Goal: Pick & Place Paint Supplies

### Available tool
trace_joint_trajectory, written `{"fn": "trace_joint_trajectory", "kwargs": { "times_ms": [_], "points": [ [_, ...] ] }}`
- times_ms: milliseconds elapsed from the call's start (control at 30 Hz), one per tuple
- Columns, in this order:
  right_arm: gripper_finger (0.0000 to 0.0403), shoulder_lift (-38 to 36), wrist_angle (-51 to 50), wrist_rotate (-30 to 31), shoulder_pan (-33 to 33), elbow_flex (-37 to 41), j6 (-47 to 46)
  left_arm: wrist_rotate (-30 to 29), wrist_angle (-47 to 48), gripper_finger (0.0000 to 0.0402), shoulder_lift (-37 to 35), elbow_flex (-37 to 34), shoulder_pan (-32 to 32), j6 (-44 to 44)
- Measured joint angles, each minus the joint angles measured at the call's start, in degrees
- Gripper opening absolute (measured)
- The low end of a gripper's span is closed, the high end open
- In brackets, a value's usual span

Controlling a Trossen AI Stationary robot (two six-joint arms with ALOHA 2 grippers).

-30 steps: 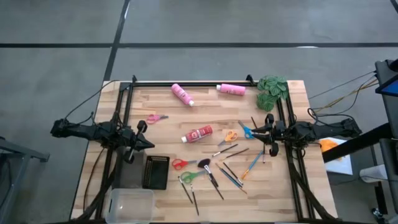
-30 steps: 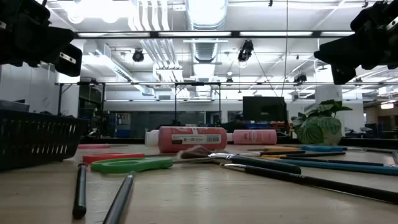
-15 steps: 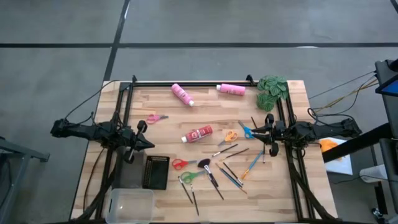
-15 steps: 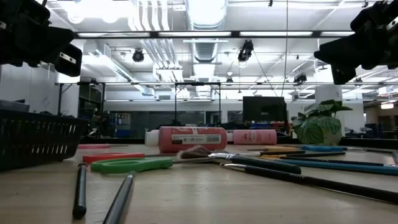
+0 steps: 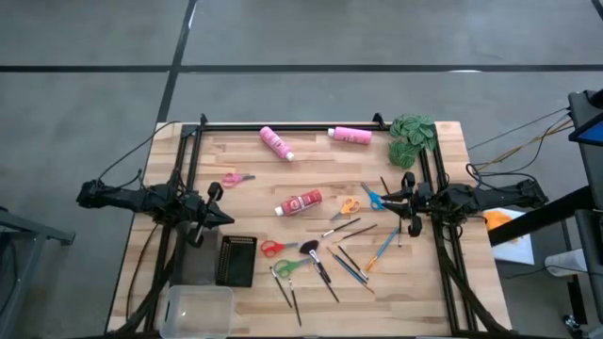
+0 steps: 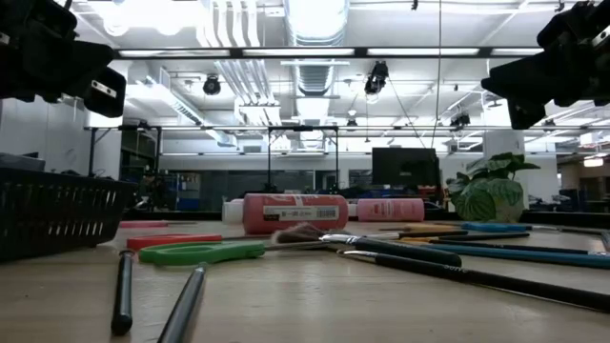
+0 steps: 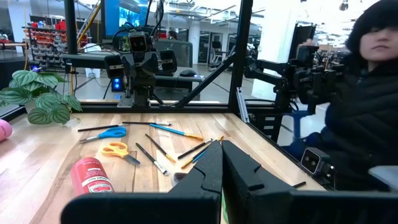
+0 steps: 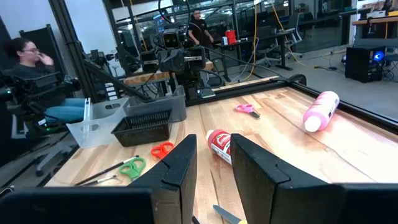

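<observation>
Clear plastic bin [image 5: 195, 310] at near table edge, black mesh basket [image 5: 236, 260] beside it. Green-handled scissors [image 5: 291, 266], red-handled scissors [image 5: 273, 248], thin dark brushes [image 5: 325, 273] mid-table. Red paint bottle [image 5: 300, 202] centre. Left gripper [image 5: 226, 217] fingers pressed together, empty. Right gripper [image 5: 384, 198] slightly parted, empty. Pink bottles [image 5: 276, 143] far edge.

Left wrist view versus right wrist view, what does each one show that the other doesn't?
Only the left wrist view shows the green leafy plant, the blue-handled scissors and the orange-handled scissors.

Only the right wrist view shows the black mesh basket, the clear plastic bin, the pink paint bottle, and pink, red and green scissors.

Both show the red paint bottle lying on the wooden table.
</observation>
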State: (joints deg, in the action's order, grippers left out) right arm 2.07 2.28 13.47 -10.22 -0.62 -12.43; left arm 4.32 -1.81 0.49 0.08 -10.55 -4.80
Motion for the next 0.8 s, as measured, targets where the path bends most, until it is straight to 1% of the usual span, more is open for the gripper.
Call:
{"fn": "trace_joint_trajectory", "kwargs": {
  "times_ms": [133,267,433,467,567,667,733,767,800],
  "points": [
    [0.0095,0.0,0.0,0.0,0.0,0.0,0.0,0.0,0.1,0.0000,0.1,0.0,0.0,-1.0],
    [0.0095,0.0,0.0,0.0,0.0,0.0,0.0,-0.2,7.4,0.0000,0.7,2.6,0.0,-2.4],
    [0.0095,0.0,0.0,0.0,0.0,0.0,0.0,-0.2,7.3,0.0000,0.9,2.5,0.0,-2.3],
    [0.0095,0.0,0.0,0.0,0.0,0.0,0.0,-0.2,7.3,0.0000,0.9,2.5,0.0,-0.4],
    [0.0095,0.0,0.0,0.0,0.0,0.0,0.0,-1.7,7.4,0.0000,0.9,2.5,0.0,10.9],
    [0.0095,0.0,0.0,0.0,0.0,0.0,0.0,-1.9,7.3,0.0000,0.9,2.5,0.0,17.1],
    [0.0095,0.0,0.0,0.0,0.0,0.0,0.0,-2.8,7.3,0.0000,0.9,2.5,0.0,19.2],
    [0.0095,0.0,0.0,0.0,0.0,0.0,0.0,-3.0,6.8,0.0000,0.9,2.4,0.0,18.7],
    [0.0095,0.0,0.0,0.0,0.0,0.0,0.0,-2.9,5.3,0.0000,0.9,2.2,0.0,16.5]
  ]
}}
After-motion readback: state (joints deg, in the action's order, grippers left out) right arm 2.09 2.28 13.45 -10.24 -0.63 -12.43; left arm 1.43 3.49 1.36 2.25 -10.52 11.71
